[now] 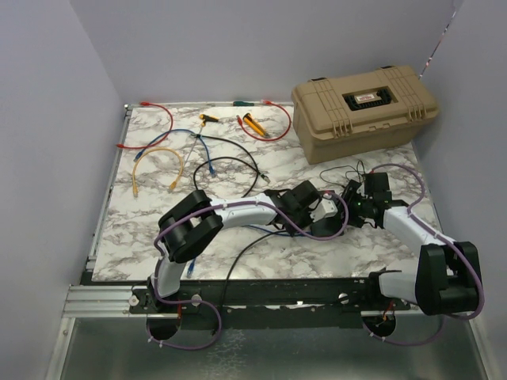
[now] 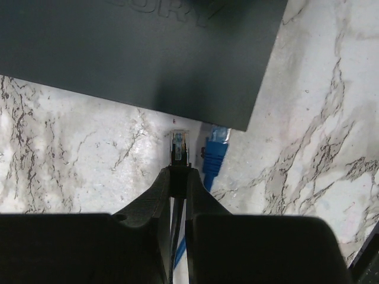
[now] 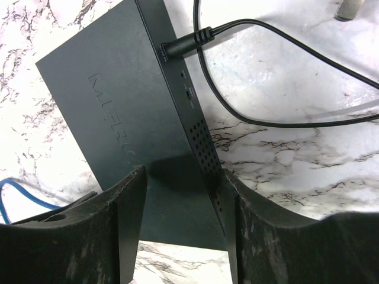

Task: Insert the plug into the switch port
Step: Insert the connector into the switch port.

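The switch (image 3: 118,112) is a flat dark-grey box lying on the marble table, with its black power cord (image 3: 195,36) plugged into its side. My right gripper (image 3: 185,177) straddles its near end, with its right finger against the perforated side. My left gripper (image 2: 179,173) is shut on the black boot of a clear plug (image 2: 179,145). The plug tip points at the switch's port edge (image 2: 177,115) and stands a small gap short of it. A blue plug (image 2: 214,155) lies just to its right at the same edge. In the top view both grippers meet around (image 1: 344,206), and the switch is mostly hidden under them.
A big tan case (image 1: 364,111) stands at the back right. Red, orange, blue and yellow cables (image 1: 158,166) lie at the back left. A black cable (image 1: 238,170) trails across the middle. The power cord loops over the table (image 3: 284,121) to the right of the switch.
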Controlling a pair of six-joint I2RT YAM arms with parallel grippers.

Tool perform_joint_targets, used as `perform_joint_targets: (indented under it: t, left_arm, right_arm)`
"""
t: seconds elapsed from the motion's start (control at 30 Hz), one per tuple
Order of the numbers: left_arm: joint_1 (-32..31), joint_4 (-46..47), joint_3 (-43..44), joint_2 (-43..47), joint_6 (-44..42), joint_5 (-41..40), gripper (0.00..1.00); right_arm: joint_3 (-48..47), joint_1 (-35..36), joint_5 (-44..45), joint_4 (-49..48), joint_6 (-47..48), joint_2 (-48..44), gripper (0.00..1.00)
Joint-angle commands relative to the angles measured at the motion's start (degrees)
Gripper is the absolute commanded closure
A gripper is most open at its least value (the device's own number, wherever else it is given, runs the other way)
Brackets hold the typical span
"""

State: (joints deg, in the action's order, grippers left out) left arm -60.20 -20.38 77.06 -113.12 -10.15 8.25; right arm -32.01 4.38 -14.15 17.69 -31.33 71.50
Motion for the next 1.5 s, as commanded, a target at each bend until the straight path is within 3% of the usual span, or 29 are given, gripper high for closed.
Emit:
perform_joint_targets:
  t: [0.0,0.93,1.47]
  left_arm:
    - [-1.34,-1.75,1.55,-0.83,-0.78,0.36,1.0]
    - [-2.11,1.96,0.04,2.91,1.88,-0.67,1.0]
    - [-3.25,2.37,-0.53,2.88,0.47,2.82,1.0]
  right_arm:
    - [0.81,0.01,-3.7,-1.69,0.61,0.93,0.46]
    - [2.3,0.01,-5.29,-4.23,-2.41,1.22,0.5]
    - [2.65,0.01,-5.95,-4.86,-3.12,1.55,0.5]
